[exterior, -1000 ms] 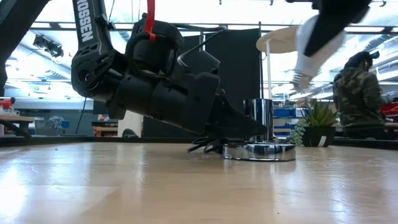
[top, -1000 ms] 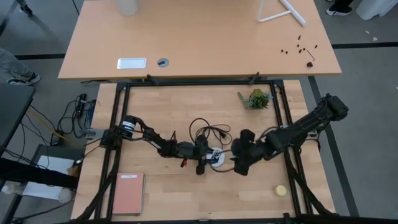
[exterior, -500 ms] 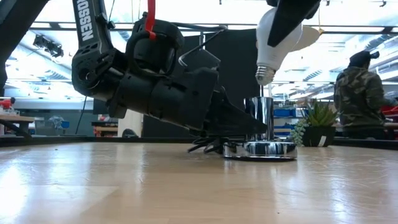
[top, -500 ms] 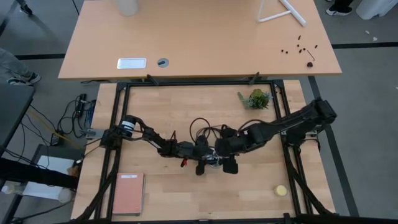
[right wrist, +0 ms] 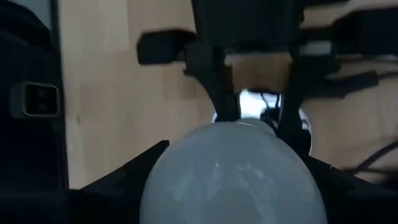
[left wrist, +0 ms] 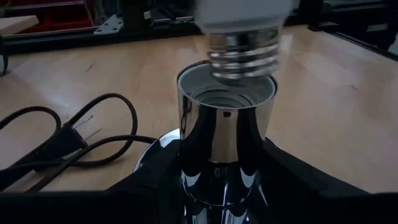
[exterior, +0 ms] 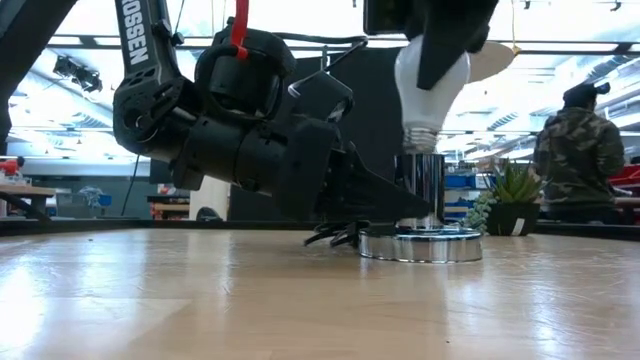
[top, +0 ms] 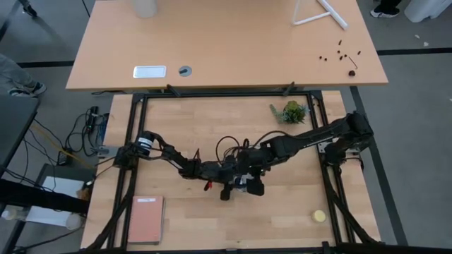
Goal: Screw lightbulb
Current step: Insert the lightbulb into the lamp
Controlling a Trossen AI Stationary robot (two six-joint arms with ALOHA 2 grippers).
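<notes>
My right gripper [exterior: 432,45] is clamped on the lightbulb [exterior: 431,85], screw end just above the socket [left wrist: 227,140] mouth; it has swung in over it; left gripper [top: 236,185] pinches the socket's sides; open tabletop [exterior: 200,300] around.

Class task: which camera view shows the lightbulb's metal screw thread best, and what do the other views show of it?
The left wrist view: the lightbulb thread is at the top centre of the frame, poised at the mouth of the chrome socket. The low view shows it small, side-on. The right wrist view shows only the white globe in the right hand. In the high view the arms hide it.
</notes>
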